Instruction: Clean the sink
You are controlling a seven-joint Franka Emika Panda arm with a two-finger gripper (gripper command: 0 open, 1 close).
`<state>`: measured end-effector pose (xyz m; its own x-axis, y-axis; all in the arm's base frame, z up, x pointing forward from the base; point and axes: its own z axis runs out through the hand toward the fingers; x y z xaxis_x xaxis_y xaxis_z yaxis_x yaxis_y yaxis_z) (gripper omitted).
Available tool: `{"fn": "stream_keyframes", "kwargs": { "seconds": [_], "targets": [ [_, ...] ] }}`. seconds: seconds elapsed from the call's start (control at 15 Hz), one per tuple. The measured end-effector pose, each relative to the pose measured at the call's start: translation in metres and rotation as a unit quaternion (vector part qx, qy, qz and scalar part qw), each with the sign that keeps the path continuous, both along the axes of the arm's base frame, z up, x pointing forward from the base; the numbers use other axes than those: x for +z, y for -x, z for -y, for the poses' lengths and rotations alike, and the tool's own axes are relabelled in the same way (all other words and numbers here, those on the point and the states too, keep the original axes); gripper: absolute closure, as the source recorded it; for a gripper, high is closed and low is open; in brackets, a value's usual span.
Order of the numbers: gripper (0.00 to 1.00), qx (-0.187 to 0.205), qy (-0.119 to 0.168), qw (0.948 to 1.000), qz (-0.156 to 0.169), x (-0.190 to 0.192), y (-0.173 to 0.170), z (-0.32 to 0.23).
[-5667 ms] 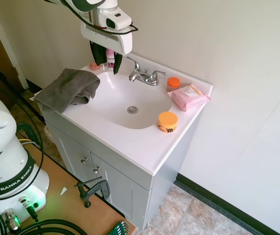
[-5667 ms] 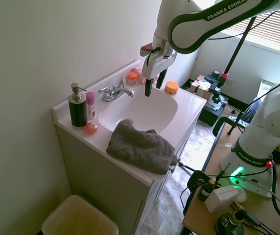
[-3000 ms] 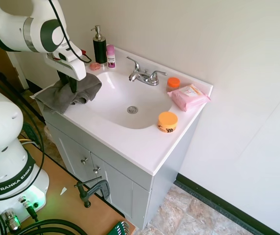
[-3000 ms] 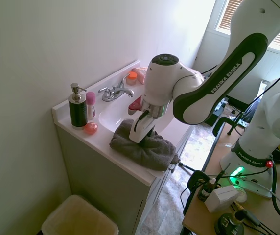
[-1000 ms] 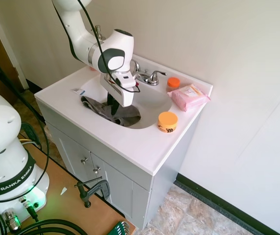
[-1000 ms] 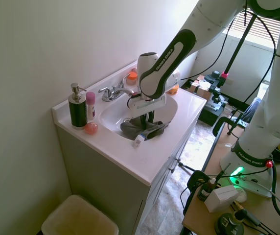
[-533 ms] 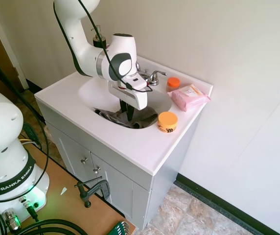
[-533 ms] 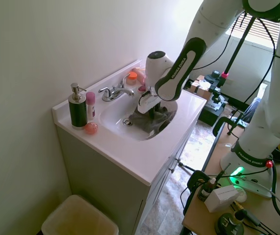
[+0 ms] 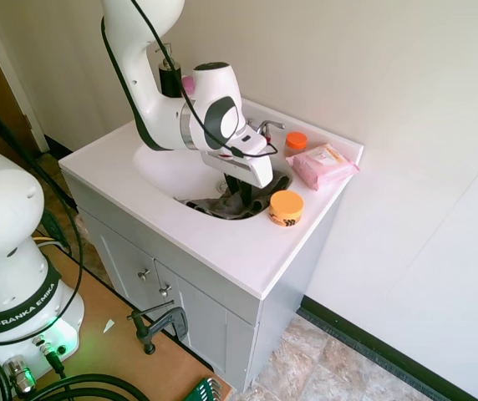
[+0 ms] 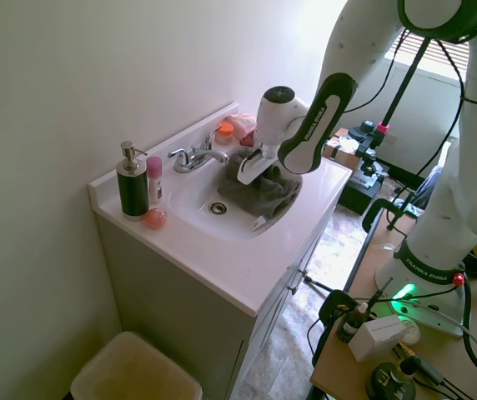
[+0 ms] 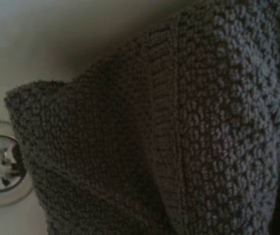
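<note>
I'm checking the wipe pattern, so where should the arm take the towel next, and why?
Probably drag the towel back across the drain toward the soap side. It sits bunched against the sink wall nearest the orange jar, and that opposite side lies bare.

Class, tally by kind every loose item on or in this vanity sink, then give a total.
Orange-lidded jars: 2
Soap dispenser: 1
Pink bottle: 1
Pink wipes pack: 1
Small pink round item: 1
Grey towel: 1
Total: 7
</note>
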<state>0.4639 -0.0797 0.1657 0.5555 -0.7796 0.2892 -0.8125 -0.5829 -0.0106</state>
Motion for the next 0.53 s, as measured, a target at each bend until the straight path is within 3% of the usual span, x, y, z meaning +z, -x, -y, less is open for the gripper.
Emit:
{"fn": "stream_keyframes", "kwargs": {
  "seconds": [0.27, 0.53],
  "targets": [
    [1.0, 0.013, -0.014, 0.9987, 0.048, -0.002, 0.014, -0.034],
    [1.0, 0.015, -0.03, 0.9978, 0.058, -0.005, 0.028, -0.08]
  ]
}}
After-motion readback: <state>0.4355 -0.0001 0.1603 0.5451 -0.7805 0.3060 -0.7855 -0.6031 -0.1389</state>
